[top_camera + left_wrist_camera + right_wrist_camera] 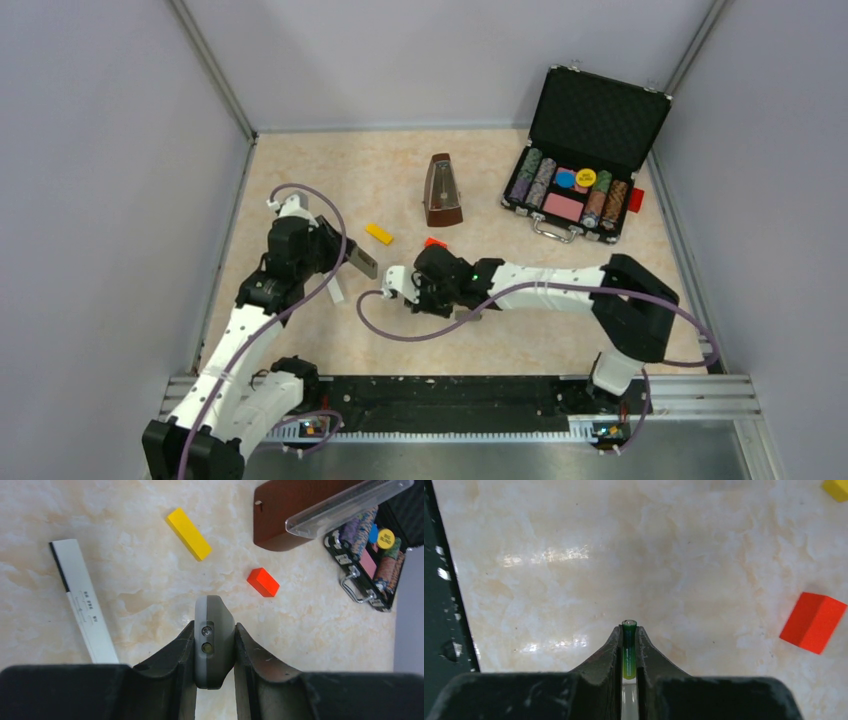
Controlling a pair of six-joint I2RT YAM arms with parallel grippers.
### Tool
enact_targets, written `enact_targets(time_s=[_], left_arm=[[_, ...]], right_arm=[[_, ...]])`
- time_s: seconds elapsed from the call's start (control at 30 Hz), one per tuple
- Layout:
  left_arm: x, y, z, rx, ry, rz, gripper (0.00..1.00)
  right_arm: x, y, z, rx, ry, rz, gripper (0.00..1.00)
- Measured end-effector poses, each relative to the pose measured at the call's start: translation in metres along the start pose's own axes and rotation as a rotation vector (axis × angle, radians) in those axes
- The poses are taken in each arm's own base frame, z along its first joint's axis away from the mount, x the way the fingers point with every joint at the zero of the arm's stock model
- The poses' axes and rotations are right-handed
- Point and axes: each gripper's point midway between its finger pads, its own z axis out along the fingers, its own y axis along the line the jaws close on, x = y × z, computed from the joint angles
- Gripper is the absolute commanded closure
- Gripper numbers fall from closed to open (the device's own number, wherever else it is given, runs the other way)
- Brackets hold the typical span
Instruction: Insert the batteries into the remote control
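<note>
Top view: left gripper (348,256) clamps the grey remote control (368,270), near-left of the metronome (442,190). Right gripper (392,285) sits on the metronome's near side; can't tell its jaws from here. Yellow block (379,234) and red block (434,242) lie just near-left of the metronome, and the chip case (585,180) is to its right. Left wrist: jaws squeeze the remote edge-on; the white bar (85,615) lies well left of the metronome. Right wrist: jaws nearly together, pinching the green battery (629,647) lengthwise, tip poking past the fingertips.
</note>
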Motion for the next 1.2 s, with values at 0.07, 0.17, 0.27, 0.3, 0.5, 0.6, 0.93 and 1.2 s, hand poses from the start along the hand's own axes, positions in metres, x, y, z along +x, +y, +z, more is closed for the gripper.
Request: enact_targets(time_s=[0.07, 0.17, 0.27, 0.3, 0.5, 0.6, 0.93, 1.2], left_arm=[[0.004, -0.004, 0.001, 0.031, 0.017, 0.000, 1.00], [0.013, -0.015, 0.002, 0.104, 0.051, 0.002, 1.00], [0.022, -0.027, 0.001, 0.183, 0.095, 0.004, 1.00], [0.025, -0.032, 0.001, 0.214, 0.113, 0.004, 1.00], [0.046, -0.062, -0.006, 0.394, 0.267, -0.015, 1.00], [0.054, -0.074, -0.010, 0.451, 0.354, -0.044, 1.00], [0.045, -0.108, -0.028, 0.543, 0.476, -0.156, 1.00], [0.057, -0.108, -0.029, 0.517, 0.596, -0.248, 1.00]], right_arm=[[-0.013, -0.004, -0.014, 0.043, -0.057, 0.054, 1.00], [-0.032, -0.009, -0.040, 0.104, -0.152, 0.159, 1.00], [-0.047, -0.015, -0.066, 0.155, -0.242, 0.281, 1.00], [-0.051, -0.018, -0.075, 0.180, -0.275, 0.319, 1.00], [-0.073, -0.035, -0.132, 0.315, -0.489, 0.495, 1.00], [-0.097, -0.042, -0.161, 0.335, -0.629, 0.552, 1.00], [-0.127, -0.048, -0.173, 0.306, -0.778, 0.641, 1.00], [-0.135, -0.050, -0.164, 0.291, -0.803, 0.642, 1.00]])
